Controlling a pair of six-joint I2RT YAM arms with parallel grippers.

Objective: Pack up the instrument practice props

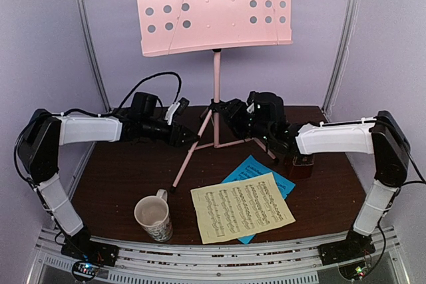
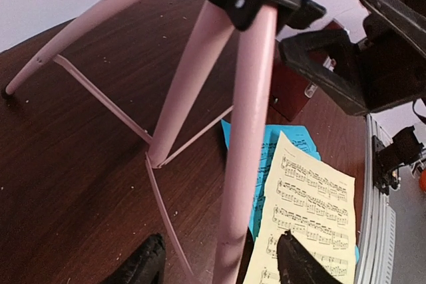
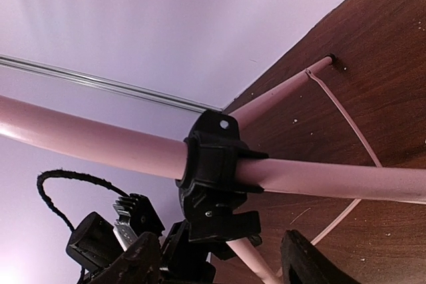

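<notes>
The pink music stand (image 1: 216, 78) stands at the table's back, perforated desk on top and tripod legs spread. My left gripper (image 1: 191, 136) is open, its fingers either side of the front leg (image 2: 246, 131) without touching it (image 2: 219, 267). My right gripper (image 1: 234, 115) is open just right of the black tripod hub (image 3: 216, 177), which sits between its fingers (image 3: 223, 261). The pale-yellow sheet (image 1: 241, 205) lies over the blue sheet (image 1: 256, 166) at the front. The dark red-brown metronome (image 1: 299, 166) stands under my right arm, partly hidden; it also shows in the left wrist view (image 2: 289, 88).
A cream patterned mug (image 1: 154, 216) stands at the front left, near the foot of the stand's front leg. The dark wooden table (image 1: 113, 177) is walled at the back and sides. Thin pink braces (image 2: 106, 101) link the tripod legs low down.
</notes>
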